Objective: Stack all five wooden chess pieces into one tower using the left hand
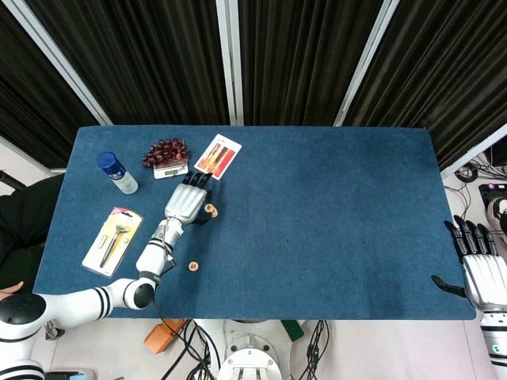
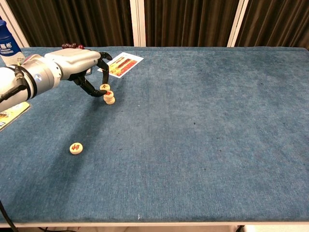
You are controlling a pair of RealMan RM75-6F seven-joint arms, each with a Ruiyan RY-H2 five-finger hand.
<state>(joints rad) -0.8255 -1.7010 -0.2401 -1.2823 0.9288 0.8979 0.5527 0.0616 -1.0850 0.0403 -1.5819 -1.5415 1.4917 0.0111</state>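
Note:
A short stack of round wooden chess pieces [image 2: 110,98] stands on the blue table, its top piece marked in red; the head view shows the stack [image 1: 211,210] just right of my left hand. My left hand [image 2: 72,65] [image 1: 184,204] pinches one chess piece [image 2: 104,87] between thumb and a finger, just left of the stack's top and touching or nearly touching it. A single chess piece [image 2: 76,148] [image 1: 192,267] lies flat nearer the front edge. My right hand [image 1: 483,273] hangs off the table's right end, fingers straight and holding nothing.
At the back left stand a blue-capped bottle [image 1: 117,172], grapes on a small scale [image 1: 166,153] and a printed card [image 1: 218,156]. A packaged tool [image 1: 112,240] lies at the left edge. The blue cloth [image 2: 203,135] stretches to the right.

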